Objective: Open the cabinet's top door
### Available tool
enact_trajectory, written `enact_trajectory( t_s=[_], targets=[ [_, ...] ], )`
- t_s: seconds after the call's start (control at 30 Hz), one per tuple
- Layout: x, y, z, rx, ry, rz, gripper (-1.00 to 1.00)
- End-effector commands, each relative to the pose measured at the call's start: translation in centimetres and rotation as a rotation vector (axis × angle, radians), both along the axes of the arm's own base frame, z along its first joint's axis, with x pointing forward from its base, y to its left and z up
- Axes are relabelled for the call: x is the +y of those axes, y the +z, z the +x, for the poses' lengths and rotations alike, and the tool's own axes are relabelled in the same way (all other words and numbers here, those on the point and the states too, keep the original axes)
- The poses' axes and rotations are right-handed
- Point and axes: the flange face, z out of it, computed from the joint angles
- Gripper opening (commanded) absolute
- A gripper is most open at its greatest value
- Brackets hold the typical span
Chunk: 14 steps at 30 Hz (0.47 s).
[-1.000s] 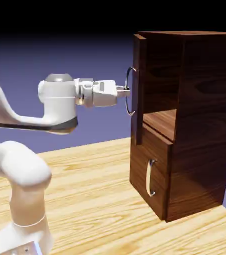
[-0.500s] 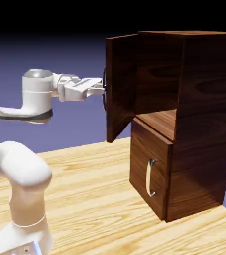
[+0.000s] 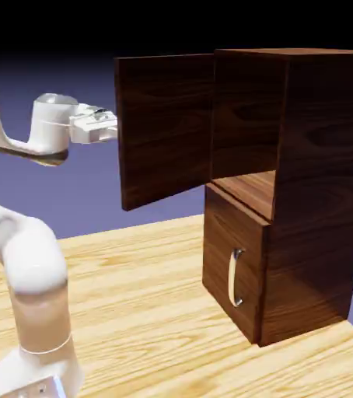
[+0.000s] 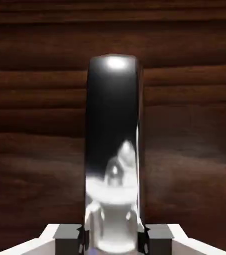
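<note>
Glossy curved handle [image 4: 114, 149] – grainy walnut top door [image 3: 164, 128].

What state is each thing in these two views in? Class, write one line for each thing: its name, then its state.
top door: swung wide open, its inner face toward the exterior camera.
long handle: clamped between the pincer's tips in the hand view.
pincer: shut on the long handle.
lower panel: closed, its small handle untouched.
cabinet: upright on the table, upper compartment exposed.
</note>
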Motion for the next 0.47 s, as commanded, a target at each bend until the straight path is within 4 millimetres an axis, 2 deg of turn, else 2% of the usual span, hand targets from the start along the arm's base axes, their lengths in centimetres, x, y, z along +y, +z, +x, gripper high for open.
enact_trajectory(
  t_s=[0.0,0.4,0.43],
  targets=[
    [0.7,0.0,0.2,0.0,-0.026,0.0,-1.0],
    [6.5,0.0,2.5,0.0,-0.257,0.0,-1.0],
    [6.5,0.0,2.5,0.0,-0.257,0.0,1.0]
  ],
)
